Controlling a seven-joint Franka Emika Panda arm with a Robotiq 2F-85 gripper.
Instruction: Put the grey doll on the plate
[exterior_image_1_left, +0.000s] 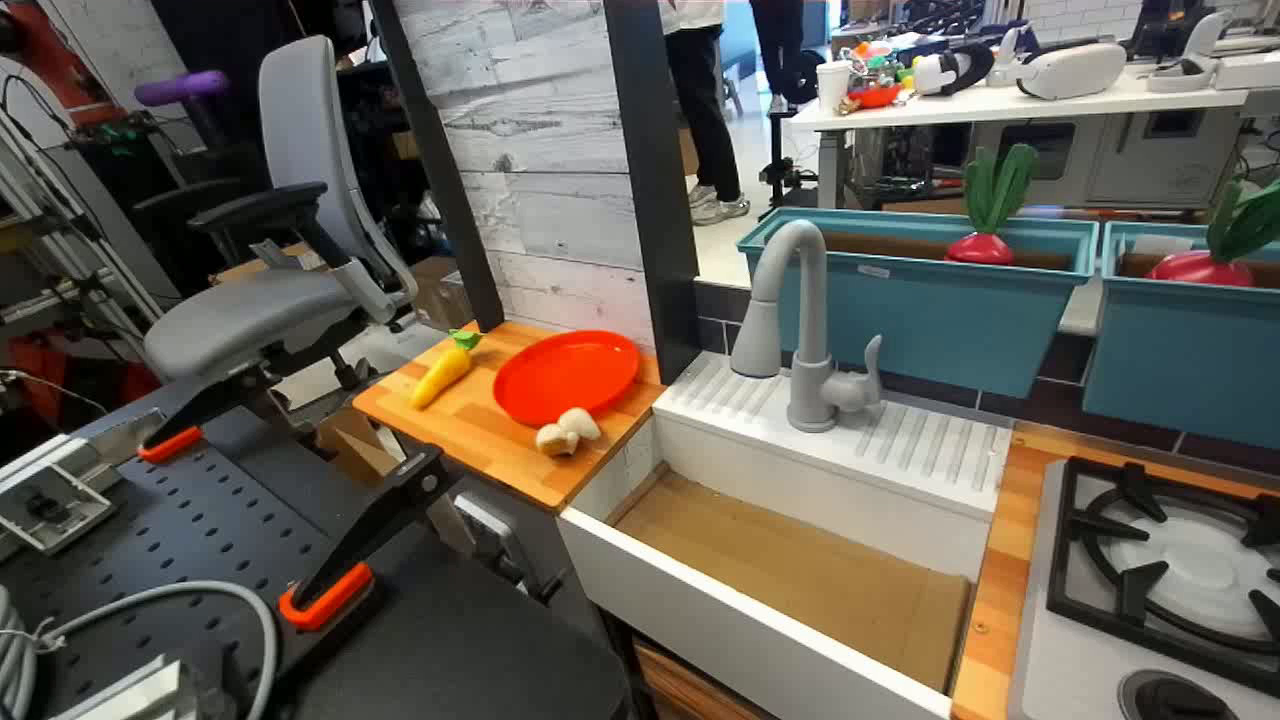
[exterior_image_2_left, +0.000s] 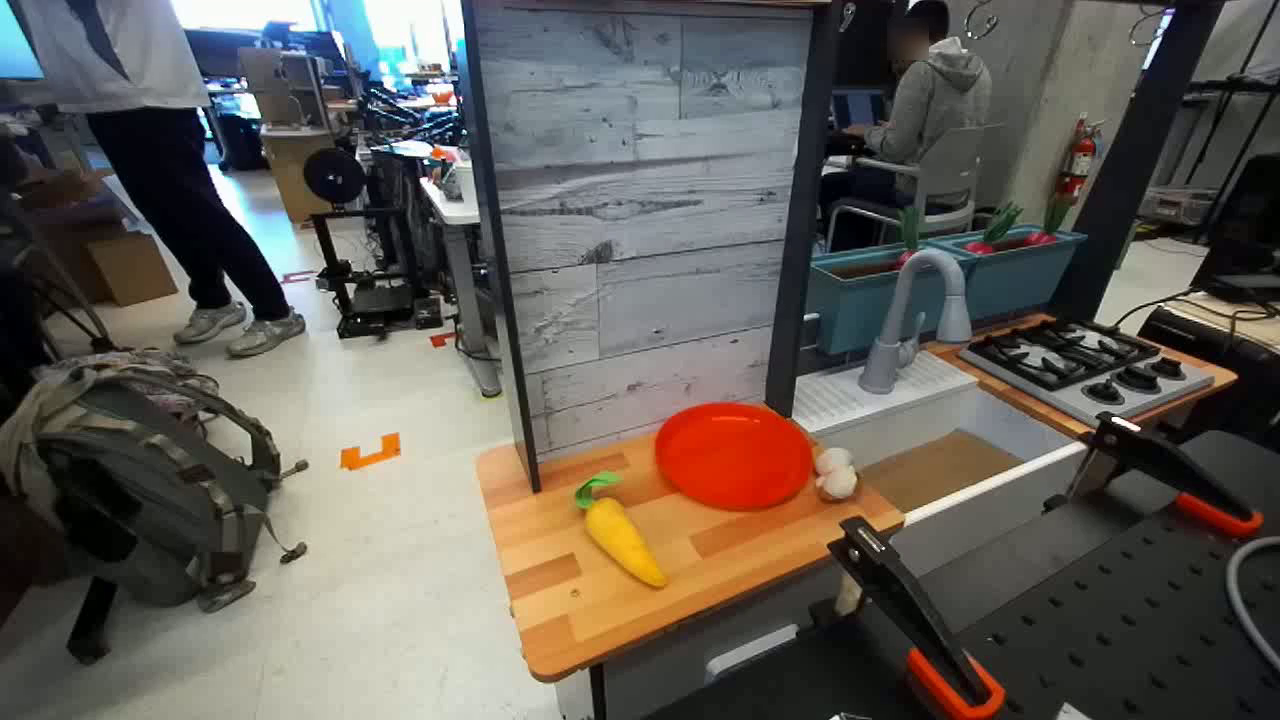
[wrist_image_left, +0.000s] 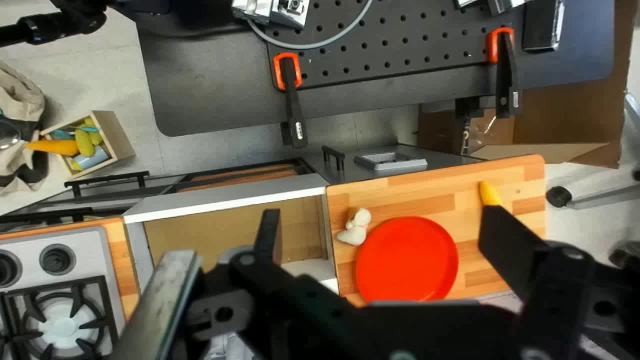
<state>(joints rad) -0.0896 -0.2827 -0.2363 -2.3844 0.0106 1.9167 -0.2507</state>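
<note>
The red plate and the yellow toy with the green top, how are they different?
The red plate is one colour, while the yellow toy has a green top. The red plate is round, but the yellow toy is long and narrows to a tip. The red plate is wide and shallow; the yellow toy is slim and plump. Both lie on the wooden counter.

Can read no words, numbers or brands; can only spot a small pale label (exterior_image_1_left: 873, 271) on a blue planter (exterior_image_1_left: 940, 325) in an exterior view, too tiny to make out
</note>
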